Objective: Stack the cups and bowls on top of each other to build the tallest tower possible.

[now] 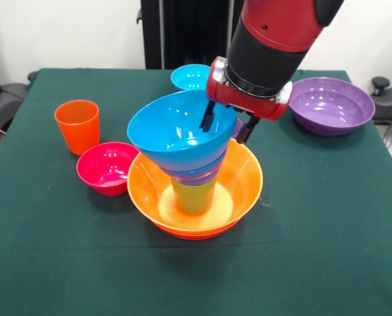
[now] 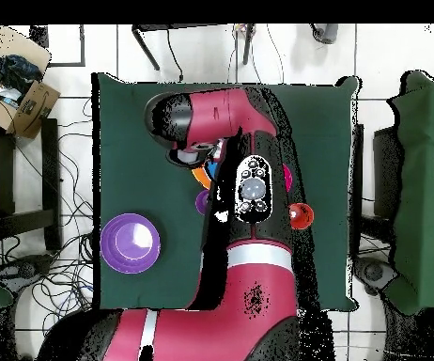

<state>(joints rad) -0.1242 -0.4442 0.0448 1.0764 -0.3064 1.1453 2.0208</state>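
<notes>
While the claw (image 1: 226,125) sits at the far rim of the sky-blue bowl (image 1: 176,131), its two dark fingers straddle that rim, one inside the bowl and one outside; they stand slack and do not pinch it. The bowl rests tilted on top of the tower (image 1: 195,172), which stands near the middle of the green bench (image 1: 314,230). From the base up, the tower shows a yellow-orange bowl (image 1: 245,174) nested in an orange-red one, a lime green cup (image 1: 193,196), a purple band and the sky-blue bowl. The step in hand appears to be seating this bowl. The next move calls for an upward retreat so the column is not dragged over.

Loose items counted in the front view: one orange cup (image 1: 77,125), one magenta bowl (image 1: 107,167), one cyan bowl (image 1: 191,77), two purple items (image 1: 329,105). In the overhead view the arm covers most of the bench.
</notes>
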